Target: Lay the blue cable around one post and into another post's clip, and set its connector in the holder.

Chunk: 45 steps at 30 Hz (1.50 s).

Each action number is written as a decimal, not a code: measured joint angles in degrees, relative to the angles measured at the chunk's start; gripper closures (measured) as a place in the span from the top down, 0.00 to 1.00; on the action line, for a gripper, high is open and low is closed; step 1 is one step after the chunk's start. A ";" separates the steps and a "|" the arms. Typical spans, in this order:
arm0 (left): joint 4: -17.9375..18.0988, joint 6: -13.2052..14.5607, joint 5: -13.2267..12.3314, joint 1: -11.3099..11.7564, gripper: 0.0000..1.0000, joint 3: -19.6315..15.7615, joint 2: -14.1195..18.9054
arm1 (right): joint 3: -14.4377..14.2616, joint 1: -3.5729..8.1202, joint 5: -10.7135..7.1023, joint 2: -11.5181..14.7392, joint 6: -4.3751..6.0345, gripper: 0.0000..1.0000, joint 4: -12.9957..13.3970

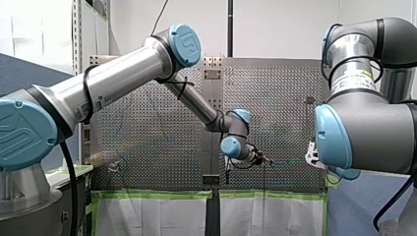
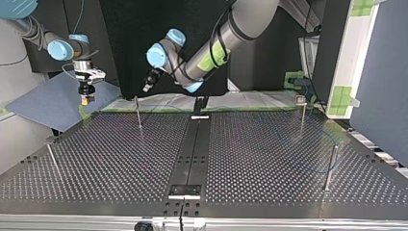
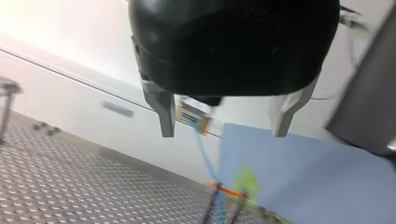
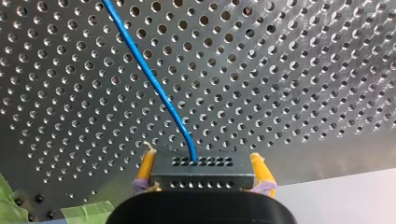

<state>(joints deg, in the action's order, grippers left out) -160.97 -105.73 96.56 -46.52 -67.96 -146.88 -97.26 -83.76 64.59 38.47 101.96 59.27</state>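
- Front view: the left gripper [image 1: 263, 159] reaches past the middle, but its fingers are too small to read here.
- Top view: the right gripper [image 2: 85, 96] hangs at the view's left, with the left gripper near it.
- Left wrist view: the left fingers [image 3: 166, 116] are spread and hold nothing.
- Right wrist view: the yellow pads [image 4: 147, 165] pinch the connector [image 4: 204, 170], which lies crosswise between them. The blue cable [image 4: 149, 77] runs straight away over the table [image 4: 303, 70].

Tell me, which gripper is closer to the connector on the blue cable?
Right. My right gripper is shut on the connector, between its yellow pads. My left gripper hangs open and apart, to its right in the top view.
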 joint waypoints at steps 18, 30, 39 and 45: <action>2.60 -8.81 3.70 1.57 1.00 2.85 -3.42 | 0.00 -0.20 0.02 -0.05 0.01 0.00 -0.02; 2.17 -9.31 3.65 1.92 1.00 2.86 -3.44 | 0.00 -0.20 0.02 -0.09 0.09 0.00 -0.02; 1.61 -9.11 3.76 1.98 1.00 2.86 -3.44 | 0.00 -0.19 0.02 -0.11 0.24 0.00 0.16; 1.11 -8.78 3.82 1.97 1.00 2.86 -3.44 | 0.01 -0.20 0.02 -0.11 0.23 0.00 0.01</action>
<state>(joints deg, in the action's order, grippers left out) -159.86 -114.52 100.37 -44.55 -65.11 -150.32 -97.25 -83.96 64.61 38.36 102.19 59.28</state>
